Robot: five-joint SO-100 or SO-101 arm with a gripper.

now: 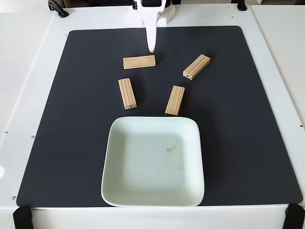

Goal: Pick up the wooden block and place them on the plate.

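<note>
In the fixed view, the plate (119, 191) sat at 6 o'clock on the black mat (252, 119), and nothing lay in it. Four wooden blocks lay on the mat above it. One block (139, 62) was at 12 o'clock from the plate, lying sideways. One block (196, 66) was at 1 o'clock, tilted. One block (127, 93) was at 11 o'clock. The last block (175, 100) was just beside the plate's top rim.

The gripper (151, 46) came in from the top edge and hung just above the sideways block. Its white fingers looked pressed together, but I could not tell for sure.

If the fingers went down shut, they might just poke the block and push it away. If they came down on one end, the block might tip and slip out.
</note>
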